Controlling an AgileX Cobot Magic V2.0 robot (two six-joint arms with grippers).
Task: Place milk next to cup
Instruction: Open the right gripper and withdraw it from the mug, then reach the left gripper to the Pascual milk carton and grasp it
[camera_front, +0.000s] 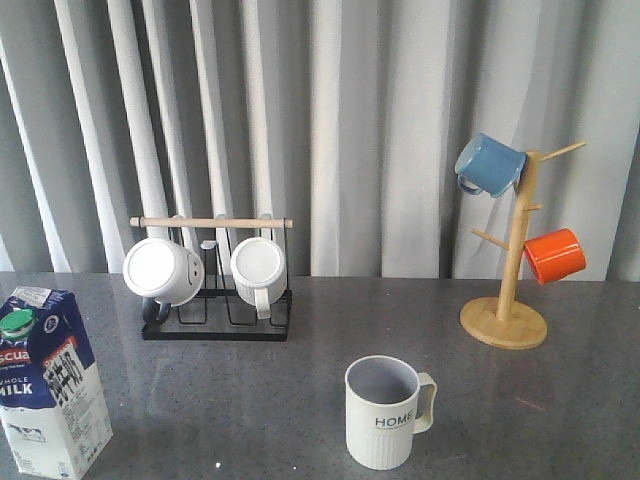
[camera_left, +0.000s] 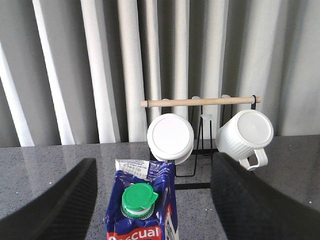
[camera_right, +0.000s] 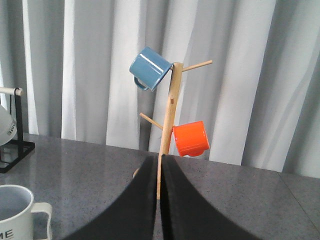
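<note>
Milk carton (camera_front: 48, 385), blue and white with a green round cap and a red "Pascual" label, stands upright at the front left corner of the grey counter (camera_front: 240, 400), well apart from the ribbed "HOME" mug (camera_front: 385, 412). That pale mug, grey inside, sits upright near the front edge around the middle of the counter, its handle turned toward the right edge. In the left wrist view the left gripper (camera_left: 152, 200) is released, its two dark fingers (camera_left: 60, 205) spread wide on either side of the carton's gabled top without touching it. In the right wrist view the right gripper (camera_right: 160, 200) is clenched on nothing, its fingers pressed together with only a thin seam between them. Toward the back left of the counter a black wire rack (camera_front: 215, 310) with a wooden bar carries two white mugs (camera_front: 163, 271) lying on their sides. Near the back right corner a wooden mug tree (camera_front: 508, 285) bears a blue mug (camera_front: 490, 164) high up and an orange mug (camera_front: 555, 255) lower down. Grey and white curtains (camera_front: 370, 120) hang behind the counter.
</note>
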